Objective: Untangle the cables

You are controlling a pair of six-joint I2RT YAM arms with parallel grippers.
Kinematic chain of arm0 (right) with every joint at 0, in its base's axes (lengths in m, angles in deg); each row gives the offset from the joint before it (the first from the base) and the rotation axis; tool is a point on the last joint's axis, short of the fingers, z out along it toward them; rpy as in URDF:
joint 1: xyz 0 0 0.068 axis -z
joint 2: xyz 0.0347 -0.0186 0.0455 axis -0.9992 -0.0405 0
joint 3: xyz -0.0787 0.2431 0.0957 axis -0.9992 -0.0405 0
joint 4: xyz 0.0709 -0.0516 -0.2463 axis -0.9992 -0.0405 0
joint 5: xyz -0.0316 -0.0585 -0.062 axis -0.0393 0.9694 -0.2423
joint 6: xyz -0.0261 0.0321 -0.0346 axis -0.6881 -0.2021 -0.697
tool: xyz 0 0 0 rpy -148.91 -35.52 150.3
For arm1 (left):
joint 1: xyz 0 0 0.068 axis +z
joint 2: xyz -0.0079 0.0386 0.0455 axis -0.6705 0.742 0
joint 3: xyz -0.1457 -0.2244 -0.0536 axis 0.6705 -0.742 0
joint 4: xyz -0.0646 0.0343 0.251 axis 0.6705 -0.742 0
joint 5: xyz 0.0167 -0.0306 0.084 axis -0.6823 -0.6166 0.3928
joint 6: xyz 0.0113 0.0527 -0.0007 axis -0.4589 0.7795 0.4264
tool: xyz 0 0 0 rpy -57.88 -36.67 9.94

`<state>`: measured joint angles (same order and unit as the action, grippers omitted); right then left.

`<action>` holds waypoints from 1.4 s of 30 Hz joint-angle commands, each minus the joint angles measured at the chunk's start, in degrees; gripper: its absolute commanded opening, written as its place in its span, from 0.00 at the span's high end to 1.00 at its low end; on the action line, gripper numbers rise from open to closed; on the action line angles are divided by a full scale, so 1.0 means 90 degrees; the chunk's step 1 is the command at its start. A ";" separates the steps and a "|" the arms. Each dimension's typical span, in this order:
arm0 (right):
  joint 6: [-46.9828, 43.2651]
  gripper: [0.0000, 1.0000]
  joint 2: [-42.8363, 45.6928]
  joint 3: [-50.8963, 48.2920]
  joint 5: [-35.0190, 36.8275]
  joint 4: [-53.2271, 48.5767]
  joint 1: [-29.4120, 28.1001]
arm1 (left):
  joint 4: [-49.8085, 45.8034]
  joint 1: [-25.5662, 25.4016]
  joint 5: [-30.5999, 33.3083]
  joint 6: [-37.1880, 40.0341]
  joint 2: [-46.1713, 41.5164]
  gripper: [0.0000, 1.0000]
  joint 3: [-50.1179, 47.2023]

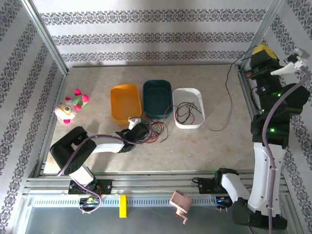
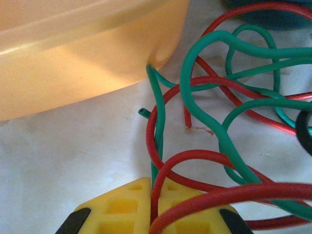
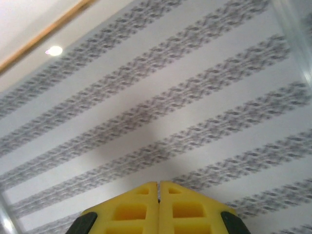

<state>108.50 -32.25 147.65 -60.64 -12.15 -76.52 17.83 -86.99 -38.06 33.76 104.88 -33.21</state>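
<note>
The cables (image 1: 157,130) lie as a red, green and black tangle on the table just in front of the trays. My left gripper (image 1: 138,130) is down at the tangle's left edge. In the left wrist view its yellow fingertips (image 2: 139,195) are shut on a red cable (image 2: 197,156) that runs up between them, with a green cable (image 2: 225,141) looping close by. More red and black cables (image 1: 189,111) lie in the white tray (image 1: 176,95). One black cable (image 1: 227,92) runs up from the table at the right. My right gripper (image 1: 264,49) is raised high at the right, shut on that black cable.
An orange tray (image 1: 126,102) (image 2: 87,58) and a teal tray (image 1: 157,97) stand left of the white one. A plush toy (image 1: 70,106) sits at the far left. A pink object (image 1: 180,202) and a yellow piece (image 1: 123,204) rest on the front rail.
</note>
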 commanded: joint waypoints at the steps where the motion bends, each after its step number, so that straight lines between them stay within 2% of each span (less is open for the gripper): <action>1: 0.0487 1.00 -0.0369 0.0295 -0.1017 0.0468 0.0049 | -0.1106 0.0182 0.0214 0.0049 0.0321 1.00 -0.0219; 15: -0.0280 1.00 -0.1571 0.1583 -0.0596 0.0555 0.0005 | -0.1101 0.0182 0.0079 0.0199 0.0395 1.00 0.0025; 19: -0.0378 1.00 -0.1753 0.1589 -0.0622 0.0535 -0.0226 | -0.1101 0.0182 0.0048 0.0193 0.0456 1.00 0.0088; 23: -0.1049 1.00 -0.1776 0.1036 -0.0138 0.0369 -0.0852 | -0.1127 0.0182 0.0014 0.0223 0.0527 1.00 0.0181; 29: -0.2018 1.00 -0.1558 -0.0397 0.1418 0.0212 -0.1778 | -0.1116 0.0182 -0.0022 0.0238 0.0553 1.00 0.0274; 33: -0.2027 1.00 -0.1522 -0.1269 0.2276 -0.0002 -0.2139 | -0.1119 0.0182 -0.0055 0.0287 0.0612 1.00 0.0332; 36: -0.1813 1.00 -0.1625 -0.1796 0.2302 -0.0136 -0.2243 | -0.1111 0.0182 -0.0066 0.0306 0.0633 1.00 0.0372; 42: -0.1252 1.00 -0.2058 -0.2417 0.1784 -0.0502 -0.2290 | -0.1072 0.0182 -0.0066 0.0311 0.0633 1.00 0.0344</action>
<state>94.40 -49.32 127.80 -44.18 -14.99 -96.21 12.60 -86.99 -38.04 35.53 107.00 -28.97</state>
